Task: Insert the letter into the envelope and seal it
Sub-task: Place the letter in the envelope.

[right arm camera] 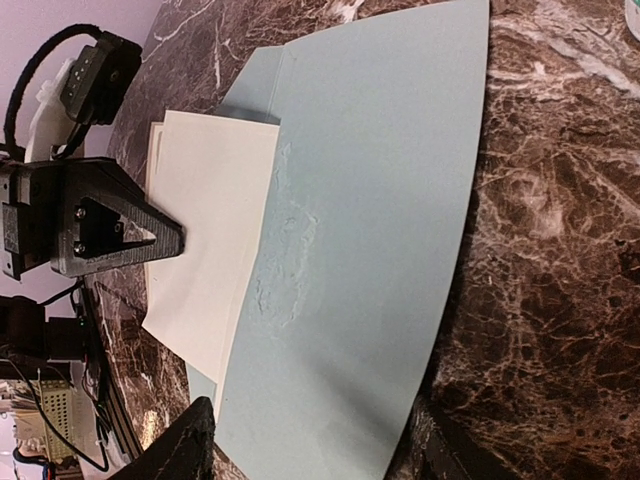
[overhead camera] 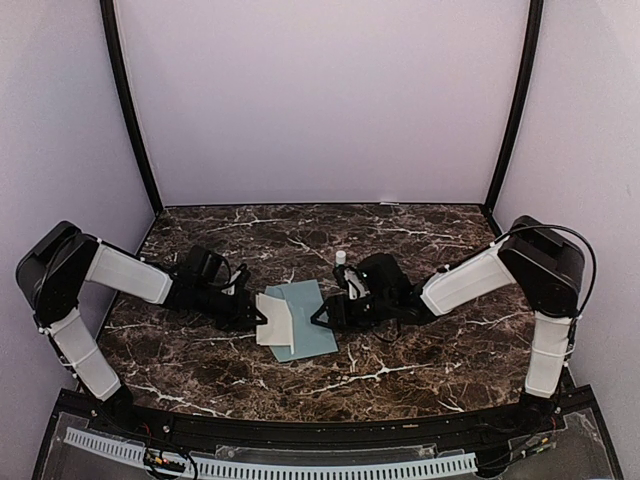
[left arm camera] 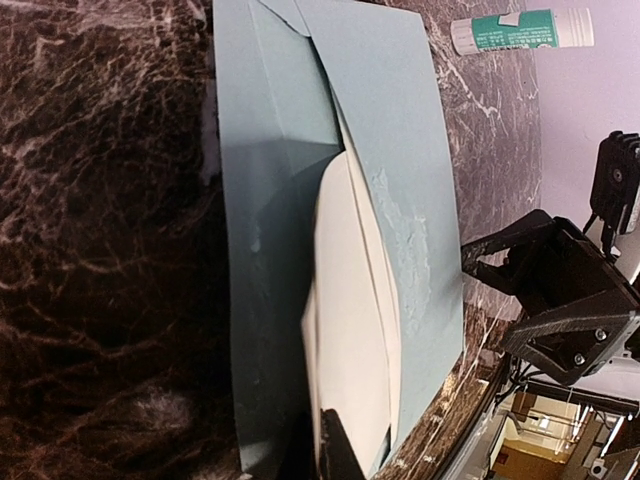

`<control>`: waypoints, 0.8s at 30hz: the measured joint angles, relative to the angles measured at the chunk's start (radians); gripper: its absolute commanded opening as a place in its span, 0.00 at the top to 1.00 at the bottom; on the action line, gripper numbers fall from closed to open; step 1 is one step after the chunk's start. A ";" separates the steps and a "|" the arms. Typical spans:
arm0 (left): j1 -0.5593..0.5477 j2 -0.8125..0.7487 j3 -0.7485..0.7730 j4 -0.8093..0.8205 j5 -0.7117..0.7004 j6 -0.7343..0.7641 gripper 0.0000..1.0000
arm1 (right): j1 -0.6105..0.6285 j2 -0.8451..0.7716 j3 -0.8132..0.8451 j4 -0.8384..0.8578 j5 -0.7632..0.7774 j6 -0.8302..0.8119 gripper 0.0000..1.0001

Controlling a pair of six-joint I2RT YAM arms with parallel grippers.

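On the table (overhead camera: 430, 365), the envelope (overhead camera: 312, 330) lies flat, long axis roughly 6-to-12 o'clock. The left gripper (overhead camera: 257, 316), at its 9 o'clock, pinches the folded letter (overhead camera: 275, 322), leading edge tucked into the envelope's mouth; the push likely goes toward 3 o'clock. The right gripper (overhead camera: 319, 318), at 3 o'clock, has its jaws wide astride the envelope's edge. The glue stick (overhead camera: 341, 260) stands beyond, at 1 o'clock.

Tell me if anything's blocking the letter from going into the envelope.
Nothing visible does. The letter, pinched in the left hand, is partly tucked inside the envelope; the glue stick sits clear beyond it.
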 measured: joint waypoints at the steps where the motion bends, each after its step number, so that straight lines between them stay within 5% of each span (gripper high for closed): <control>1: 0.000 0.002 0.000 0.003 0.001 -0.002 1.00 | 0.001 0.000 0.000 0.000 0.000 0.000 0.37; 24: -0.077 0.093 0.077 0.031 -0.024 -0.016 1.00 | 0.012 0.005 0.008 -0.004 -0.008 -0.001 0.38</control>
